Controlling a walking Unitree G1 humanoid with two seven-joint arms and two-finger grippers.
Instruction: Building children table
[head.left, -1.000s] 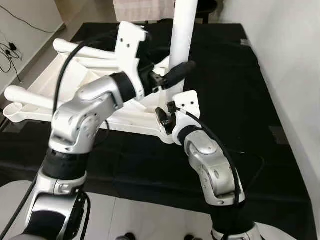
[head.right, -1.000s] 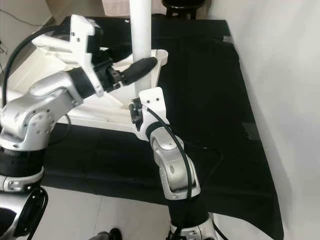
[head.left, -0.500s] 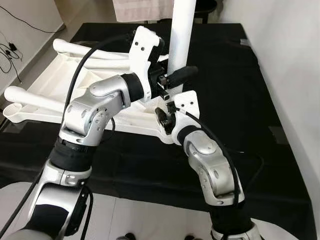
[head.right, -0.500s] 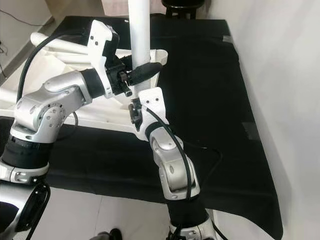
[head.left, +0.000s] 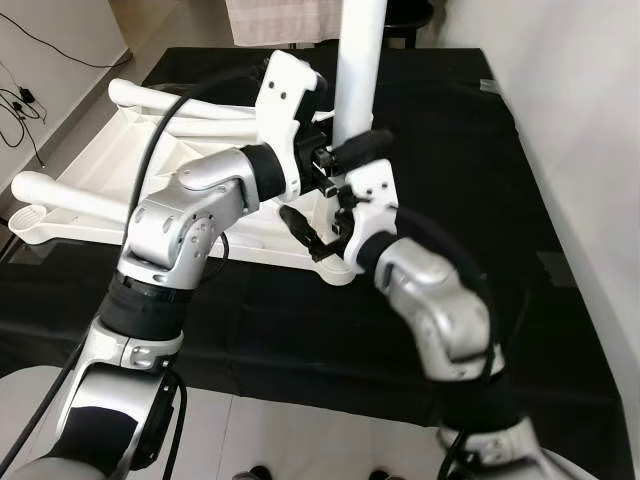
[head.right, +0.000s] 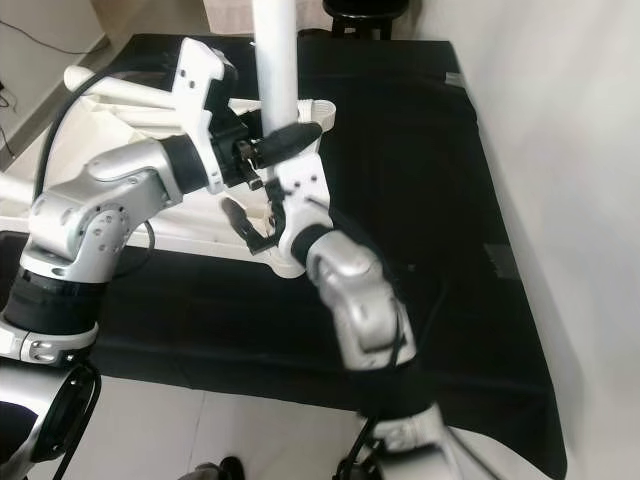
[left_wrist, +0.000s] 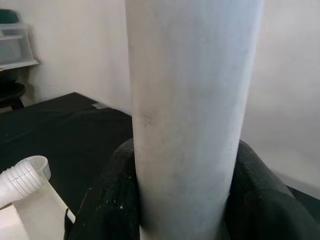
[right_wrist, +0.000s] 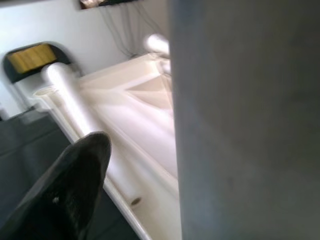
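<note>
A white children's table (head.left: 120, 165) lies upside down on a black mat. One white leg (head.left: 358, 60) stands upright at its near right corner. My left gripper (head.left: 350, 150) is shut on this leg partway up; in the left wrist view its black fingers (left_wrist: 112, 200) press both sides of the leg (left_wrist: 190, 100). My right gripper (head.left: 322, 215) sits lower, at the leg's base, and is open. One black finger (head.left: 300, 225) points away to the left, and in the right wrist view that finger (right_wrist: 65, 190) stands apart from the leg (right_wrist: 245, 120).
Three loose white legs (head.left: 60, 195) (head.left: 170, 100) lie on the upturned table. The black mat (head.left: 470, 150) runs right to a white wall (head.left: 585, 120). Pale floor tiles (head.left: 300, 440) lie at my feet, and cables (head.left: 20, 100) on the floor at far left.
My left gripper has moved right and shut on the upright leg. My right arm has risen and turned, so its gripper is now at the leg's base with one finger showing.
</note>
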